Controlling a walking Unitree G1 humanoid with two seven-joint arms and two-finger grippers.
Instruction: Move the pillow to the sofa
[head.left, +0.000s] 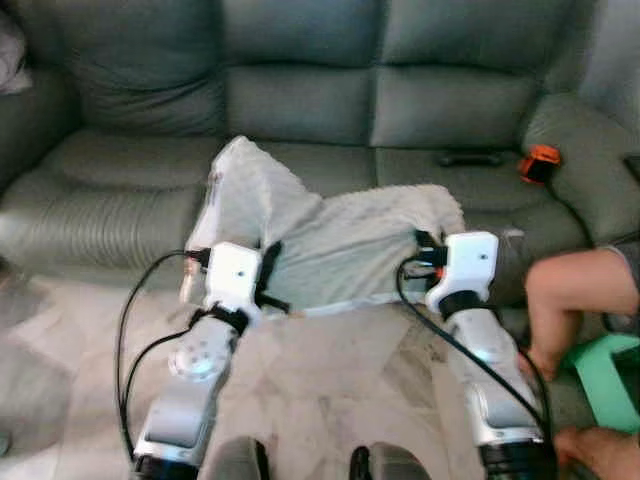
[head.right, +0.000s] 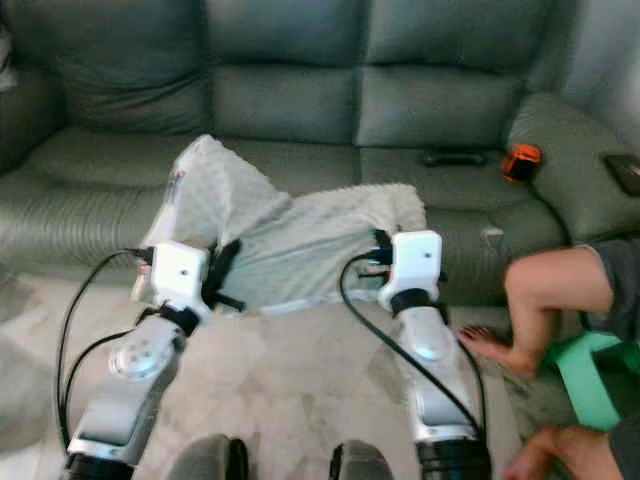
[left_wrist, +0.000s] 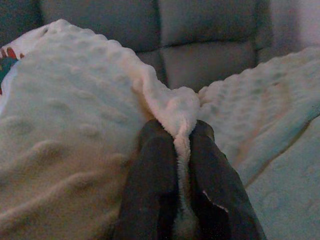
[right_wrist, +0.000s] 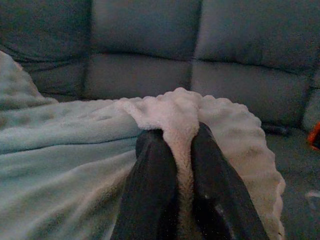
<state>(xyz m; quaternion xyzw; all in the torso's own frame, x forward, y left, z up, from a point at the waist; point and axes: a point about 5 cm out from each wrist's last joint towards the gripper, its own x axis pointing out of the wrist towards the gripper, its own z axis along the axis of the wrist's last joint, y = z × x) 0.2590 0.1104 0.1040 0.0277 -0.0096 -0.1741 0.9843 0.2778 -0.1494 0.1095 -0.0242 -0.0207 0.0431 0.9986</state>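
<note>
Floor (head.left: 320, 370): pale marble tile beneath my two arms, nearest me.
Left gripper (left_wrist: 182, 137): my fingers (left_wrist: 152, 185) clamped on a fold of the pillow's left near edge.
Right gripper (right_wrist: 177, 135): mine likewise pinched tight on the right near corner.
Pillow (head.left: 330, 240): white, dimpled fleece, slung between both grippers, far part against the sofa's seat front.
Sofa (head.left: 300, 100): grey-green, directly ahead.
Orange object (head.left: 540, 163): far right, on the seat beside the armrest.
Person's leg (head.left: 575, 290): right, near a green stool (head.left: 610, 375).

A grey-green sofa (head.left: 300, 110) carries a dark object (head.left: 472, 157) and an orange object (head.left: 540, 163) on its right seat, above a pale marble floor (head.left: 330, 390) where a green stool (head.left: 610, 375) stands.
</note>
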